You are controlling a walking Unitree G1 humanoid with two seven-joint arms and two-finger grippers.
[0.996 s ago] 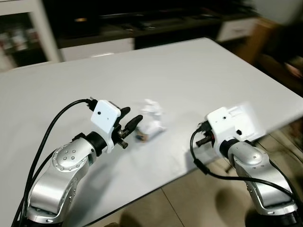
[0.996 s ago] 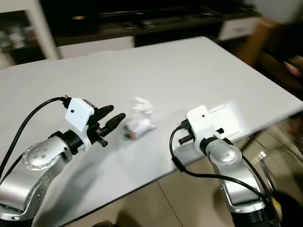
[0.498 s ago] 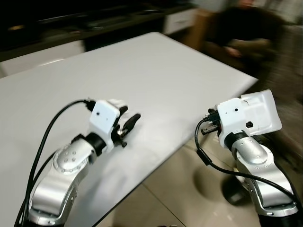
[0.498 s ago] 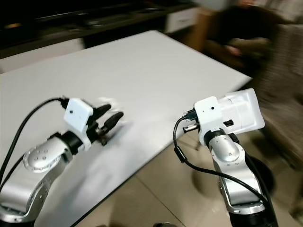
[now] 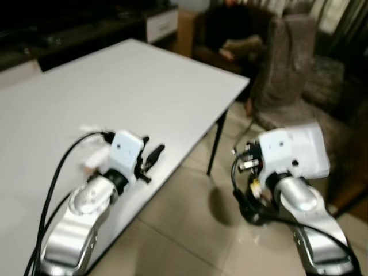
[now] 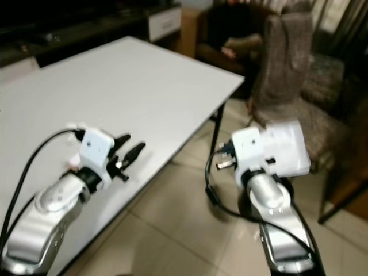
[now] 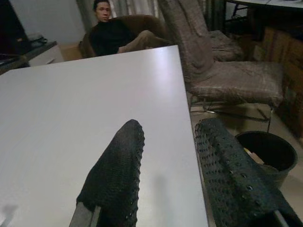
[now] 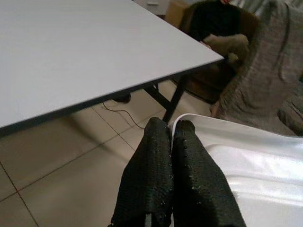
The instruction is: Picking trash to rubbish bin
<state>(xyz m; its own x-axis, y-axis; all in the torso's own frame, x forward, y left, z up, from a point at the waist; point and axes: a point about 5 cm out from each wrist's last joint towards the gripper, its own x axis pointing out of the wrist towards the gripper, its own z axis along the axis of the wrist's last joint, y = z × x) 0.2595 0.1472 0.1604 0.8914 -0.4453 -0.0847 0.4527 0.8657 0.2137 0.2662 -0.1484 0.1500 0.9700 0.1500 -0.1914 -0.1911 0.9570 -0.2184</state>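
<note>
The left pincer (image 7: 165,179) hangs over the near edge of the worktop (image 5: 115,86), its two black fingers (image 7: 116,179) spread apart with nothing between them; their pads are studded with small raised dots. The right pincer (image 8: 170,175) is off the worktop, above the floor (image 8: 71,165), its fingers pressed together on the edge of a glossy white tray (image 8: 251,165), smooth and slightly ridged, which stands up past the wrist as a pale rounded slab (image 6: 284,149). A blurred white crumpled lump (image 5: 92,161) lies on the worktop just behind the left wrist; what it is made of cannot be told.

The worktop is a flat, matte white slab with a thin dark edge on slender black legs (image 5: 215,144). The floor is beige tile with dark grout lines. Beyond the far corner stand armchairs draped in coarse grey-brown woven fabric (image 7: 208,52), and a person in dark clothes (image 7: 111,35) sits in one. A round black bin (image 7: 267,151) stands on the floor beside the chairs.
</note>
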